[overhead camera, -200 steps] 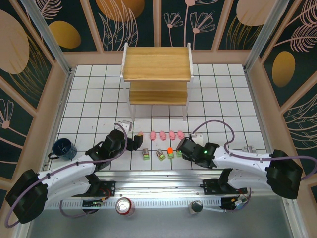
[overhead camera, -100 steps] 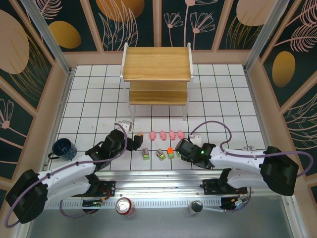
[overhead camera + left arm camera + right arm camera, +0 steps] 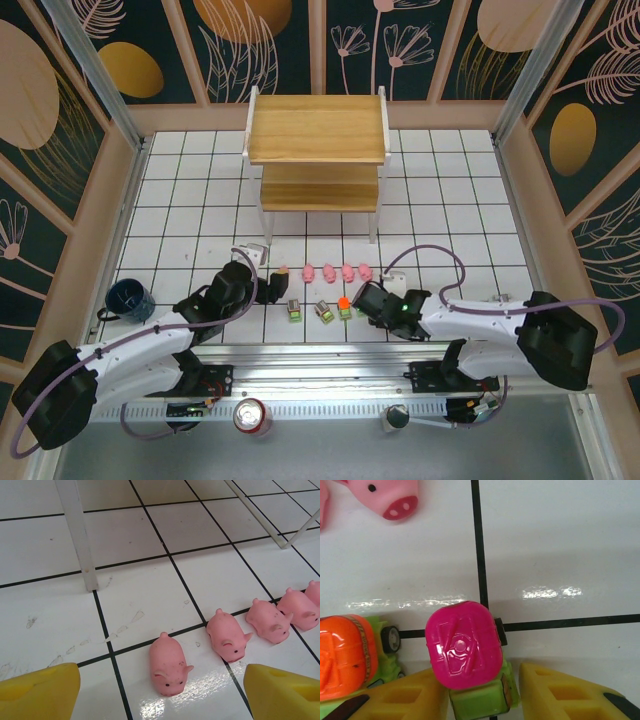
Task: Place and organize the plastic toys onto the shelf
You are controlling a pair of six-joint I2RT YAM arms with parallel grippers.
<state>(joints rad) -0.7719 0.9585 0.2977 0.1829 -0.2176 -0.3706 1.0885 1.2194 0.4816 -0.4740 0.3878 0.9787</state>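
Observation:
The shelf (image 3: 317,128) stands at the back middle of the table, both boards bare. A row of pink pigs (image 3: 329,271) lies in front of it, and nearer me is a row of green-based blocks (image 3: 325,312). My left gripper (image 3: 272,288) is open, with its yellow fingers (image 3: 40,692) either side of the leftmost pig (image 3: 169,664), apart from it. My right gripper (image 3: 482,702) straddles the magenta-topped block (image 3: 464,645). Its left finger touches the block and a thin gap shows at the right finger (image 3: 555,690). An orange-topped block (image 3: 342,655) sits just to the left.
A dark blue mug (image 3: 130,298) sits at the left edge beside my left arm. A red soda can (image 3: 251,416) stands below the front rail. A white shelf leg (image 3: 77,535) rises just beyond the pigs. Patterned walls enclose the tiled table.
My right gripper's jaws have narrowed around the magenta-topped block and the arm has edged slightly left. The left arm and the pigs have not moved.

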